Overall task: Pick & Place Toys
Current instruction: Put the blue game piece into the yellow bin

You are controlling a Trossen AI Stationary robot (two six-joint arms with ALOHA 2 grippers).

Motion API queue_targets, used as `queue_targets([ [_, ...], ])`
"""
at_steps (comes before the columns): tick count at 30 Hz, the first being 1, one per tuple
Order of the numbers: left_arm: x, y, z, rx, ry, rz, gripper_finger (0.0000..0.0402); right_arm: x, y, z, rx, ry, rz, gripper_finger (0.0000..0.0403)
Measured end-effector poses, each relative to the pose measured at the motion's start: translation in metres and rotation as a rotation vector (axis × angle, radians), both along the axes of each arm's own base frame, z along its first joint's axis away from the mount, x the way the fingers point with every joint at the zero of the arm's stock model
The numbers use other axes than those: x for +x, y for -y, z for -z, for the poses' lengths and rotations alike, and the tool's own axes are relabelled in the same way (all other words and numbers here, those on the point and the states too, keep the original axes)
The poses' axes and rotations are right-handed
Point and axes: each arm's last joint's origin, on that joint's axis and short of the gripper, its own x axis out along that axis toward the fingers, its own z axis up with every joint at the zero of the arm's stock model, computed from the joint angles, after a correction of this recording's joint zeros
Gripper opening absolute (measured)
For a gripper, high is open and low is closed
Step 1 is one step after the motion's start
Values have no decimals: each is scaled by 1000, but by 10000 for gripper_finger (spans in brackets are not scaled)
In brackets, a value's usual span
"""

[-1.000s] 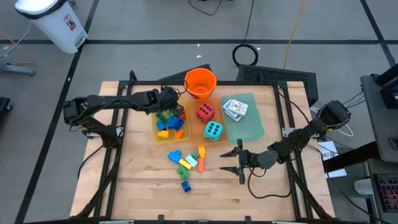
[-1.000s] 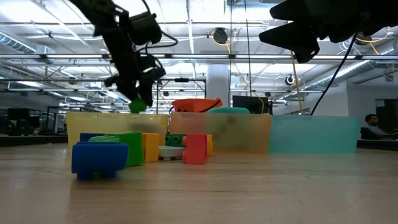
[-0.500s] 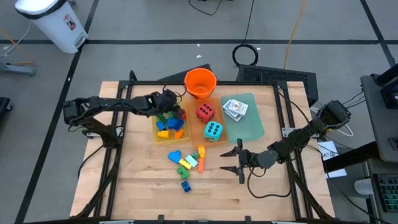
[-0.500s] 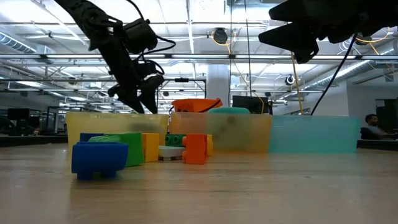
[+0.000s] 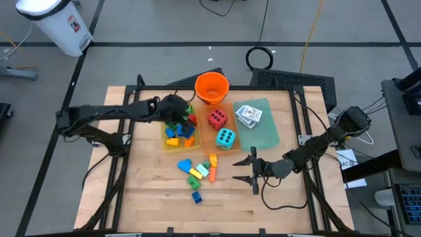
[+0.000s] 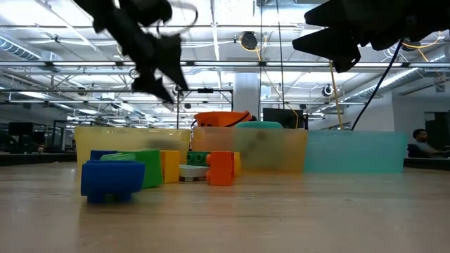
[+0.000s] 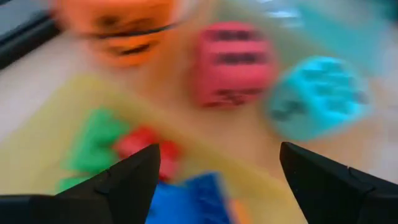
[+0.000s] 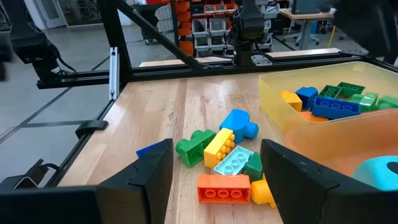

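My left gripper (image 5: 181, 112) (image 6: 166, 73) hangs open above the far end of the yellow tray (image 5: 165, 147), nothing between its fingers (image 7: 217, 180). Several coloured bricks (image 5: 177, 131) lie in that tray. A red die (image 5: 217, 118) and a teal die (image 5: 225, 138) sit in the orange tray beside it. White card packs (image 5: 248, 114) lie on the green tray. Loose bricks (image 5: 199, 169) (image 8: 224, 155) lie on the wood in front of the trays, one blue brick (image 5: 196, 196) nearer the front edge. My right gripper (image 5: 238, 170) (image 8: 214, 162) waits open, level, just right of the loose bricks.
An orange bucket (image 5: 212, 87) stands at the far edge behind the trays. The three trays sit side by side across the table's middle, the green tray (image 5: 266, 135) farthest right. Bare wood lies along the near edge and the left side.
My left gripper has dipped toward the yellow tray, opened and let go of a small green brick, then risen and tipped more level above the tray. The green brick no longer shows at its fingertips. My right gripper has kept still.
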Motion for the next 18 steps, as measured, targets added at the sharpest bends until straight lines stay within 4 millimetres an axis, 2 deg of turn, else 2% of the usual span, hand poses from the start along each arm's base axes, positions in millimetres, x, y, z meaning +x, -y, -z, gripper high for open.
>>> queue_targets([
  [4, -3, 37, -27, 45, 104, 159, 324, 0, 0, 0, -3, -4, 0, 210],
  [8, -9, 77, -38, 49, 150, 315, 316, 0, 0, 1, -3, -5, 2, 210],
  [13, -13, 124, -34, 41, 106, 514, 313, 0, 0, 1, -3, -5, 3, 210],
  [18, -11, 159, -12, 59, -11, 616, 315, 0, 0, 1, 0, -5, 4, 210],
])
